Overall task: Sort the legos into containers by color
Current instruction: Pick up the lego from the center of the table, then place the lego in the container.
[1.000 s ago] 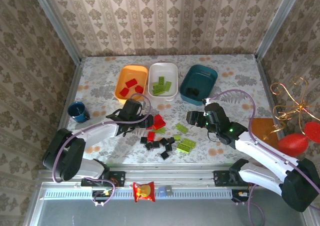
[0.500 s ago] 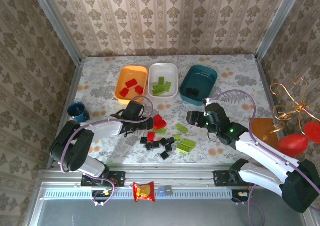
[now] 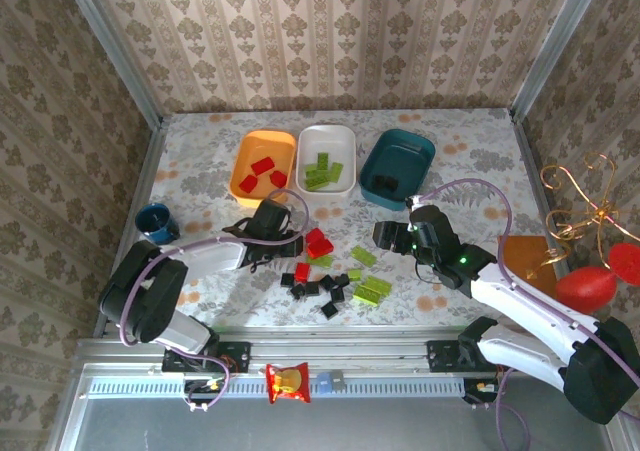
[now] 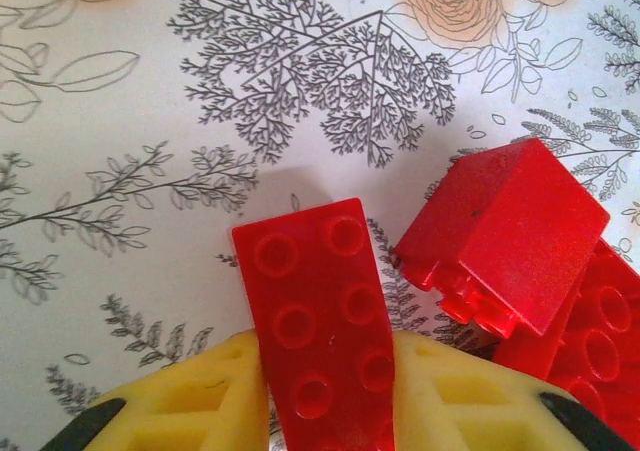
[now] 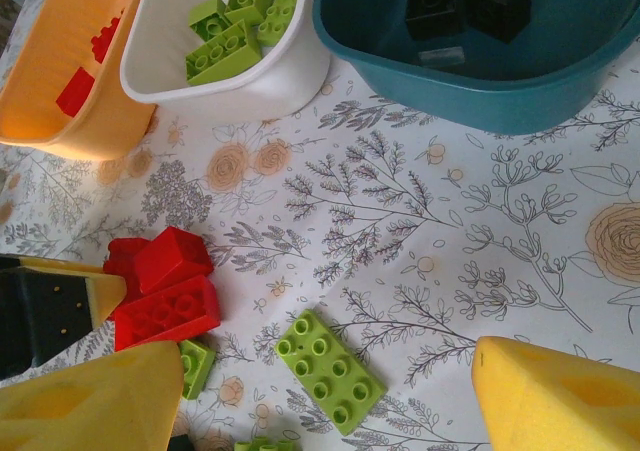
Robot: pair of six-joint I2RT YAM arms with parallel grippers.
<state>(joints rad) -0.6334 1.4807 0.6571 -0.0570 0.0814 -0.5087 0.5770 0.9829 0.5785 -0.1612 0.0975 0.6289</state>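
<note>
While left fingers (image 4: 200, 406) pinch 1 red lego (image 4: 315, 321), right fingers (image 5: 560, 401) gape wide, empty, over green lego (image 5: 325, 371).

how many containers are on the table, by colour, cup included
orange tray: 1
white tray: 1
dark teal tray: 1
blue cup: 1
total: 4
</note>
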